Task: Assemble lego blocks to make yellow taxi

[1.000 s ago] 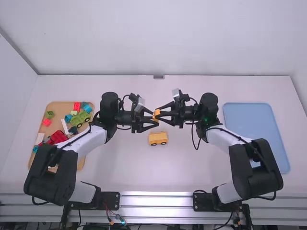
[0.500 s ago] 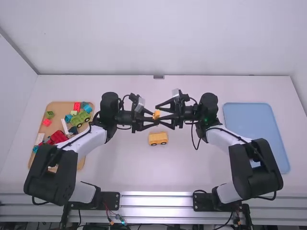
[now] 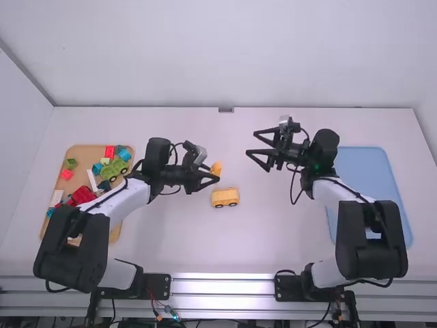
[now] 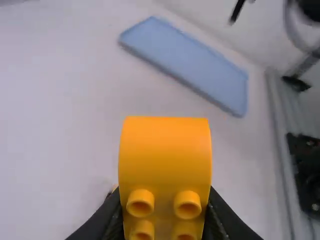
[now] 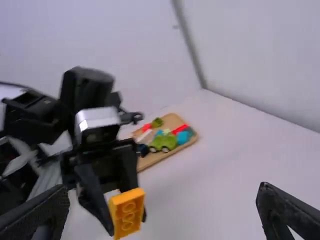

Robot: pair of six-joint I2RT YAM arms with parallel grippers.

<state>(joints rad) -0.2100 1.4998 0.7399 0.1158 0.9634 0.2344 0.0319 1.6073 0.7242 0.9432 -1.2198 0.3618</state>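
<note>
Left gripper [image 3: 213,173] is clamped on the block [image 4: 165,150], its tips partly hidden; near it the car [image 3: 224,198] is seen. Right gripper [image 3: 251,143] is spread, separated by a wide gap.

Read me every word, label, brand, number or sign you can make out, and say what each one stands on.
No text can be read.
Curved yellow studded block in the left gripper: no print on the sides shown.
Yellow wheeled block on the table: none legible.
Black arm base plate, left arm: light specks, too small to tell if print or fittings.
</note>
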